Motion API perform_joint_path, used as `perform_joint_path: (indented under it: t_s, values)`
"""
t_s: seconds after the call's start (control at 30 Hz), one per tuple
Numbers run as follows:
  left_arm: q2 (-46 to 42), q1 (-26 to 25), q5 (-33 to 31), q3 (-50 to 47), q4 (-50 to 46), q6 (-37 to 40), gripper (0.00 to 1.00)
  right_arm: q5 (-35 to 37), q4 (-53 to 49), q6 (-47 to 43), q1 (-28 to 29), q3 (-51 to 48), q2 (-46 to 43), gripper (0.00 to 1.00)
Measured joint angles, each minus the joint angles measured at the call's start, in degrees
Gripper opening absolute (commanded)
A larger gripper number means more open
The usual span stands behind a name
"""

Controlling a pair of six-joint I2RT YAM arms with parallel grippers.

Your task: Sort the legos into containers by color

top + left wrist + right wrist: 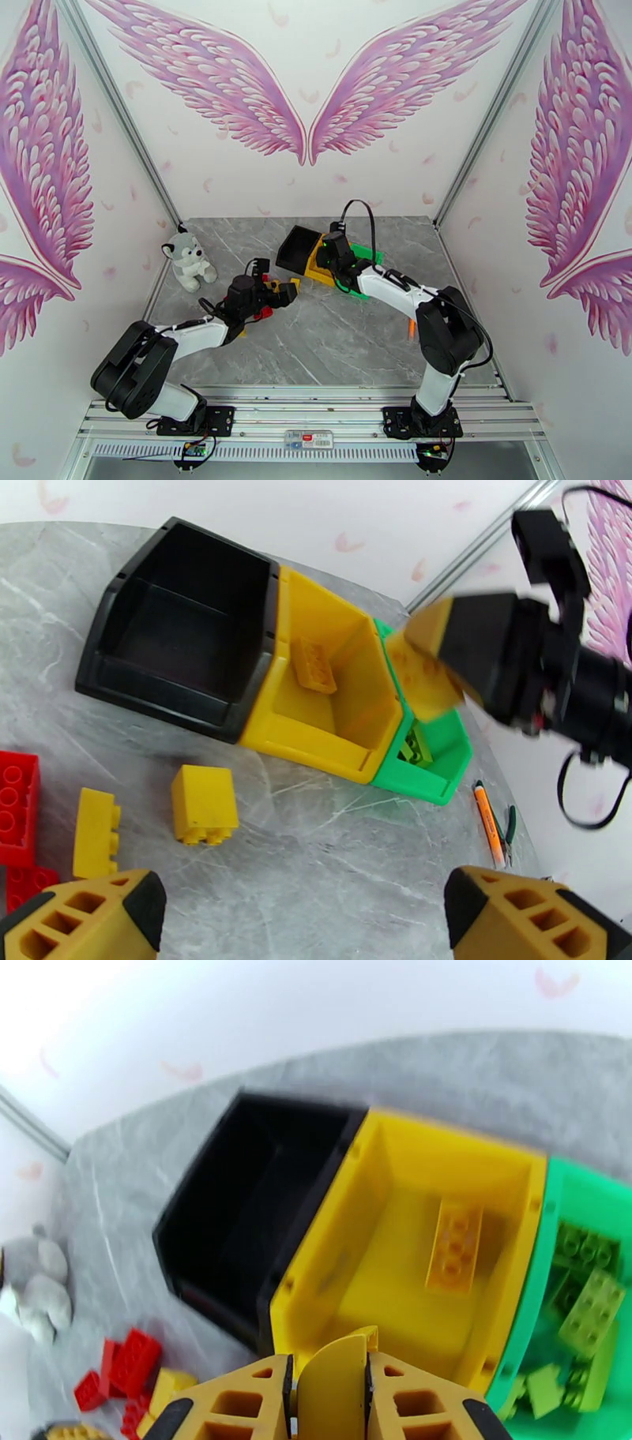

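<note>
Claws first: left claw (304, 920) low over the table (340, 347), jaws spread wide with nothing between them; both yellow fingertips (87, 914) frame the bottom of the left wrist view. Just beyond them on the marble lie loose legos: a flat yellow brick (96, 831), a taller yellow block (204, 804) beside it, and red bricks (16, 796) at the left edge, with another red piece (28, 879) nearer. None of these touches the claw. Right claw (330, 1364) is closed on a yellow lego (423, 677), which sits edge-on between its fingers in the right wrist view. From the left wrist view the held piece hangs above the bins, about where yellow meets green. From the right wrist view it is over the near rim of the yellow bin (371, 1197). Whether it touches the rim cannot be told. Farther on are the three containers, joined in a row and resting on the table: black bin (158, 693) on the left, the yellow bin in the middle, green bin (419, 784) on the right. One yellow brick (454, 1244) lies flat, hollow underside up, on the yellow bin's floor. Several light green bricks (588, 1307) are piled in the green bin. An orange pen-like tool and dark-green-handled pliers (490, 819) lie on the table just beside the green bin. A plush toy (188, 260) sits at the far left of the table, well apart from the bins.
</note>
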Motion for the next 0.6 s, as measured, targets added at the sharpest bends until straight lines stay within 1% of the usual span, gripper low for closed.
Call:
perform_joint_path:
  t_s: [0.07, 0.2, 0.23, 0.33, 0.43, 0.6]
  values:
    - [-0.3, 0.0, -0.8, 0.0, -0.1, 0.2, 0.99, 1.3, -1.3, -0.9, -0.5, 3.5, 2.1, 0.38]
    - [-4.2, 0.0, -3.1, -0.9, -0.2, 0.5, 0.99, 3.5, -4.3, -2.3, -1.2, 8.7, 6.7, 0.61]
    - [-5.8, 0.0, -4.0, -1.4, -0.3, 0.6, 0.99, 3.9, -5.0, -2.7, -1.3, 9.2, 7.5, 0.65]
    - [-10.0, 0.2, -6.5, -2.6, -0.4, 1.0, 0.99, 4.6, -6.8, -3.9, -1.3, 9.2, 8.6, 0.68]
    - [-13.6, 0.8, -8.7, -4.3, -1.1, 1.3, 0.99, 5.5, -6.5, -4.5, -0.8, 8.0, 8.3, 0.72]
    - [-18.0, 3.0, -11.8, -6.9, -3.0, 1.2, 0.99, 6.2, -4.3, -5.4, 2.9, 1.4, 5.0, 0.77]
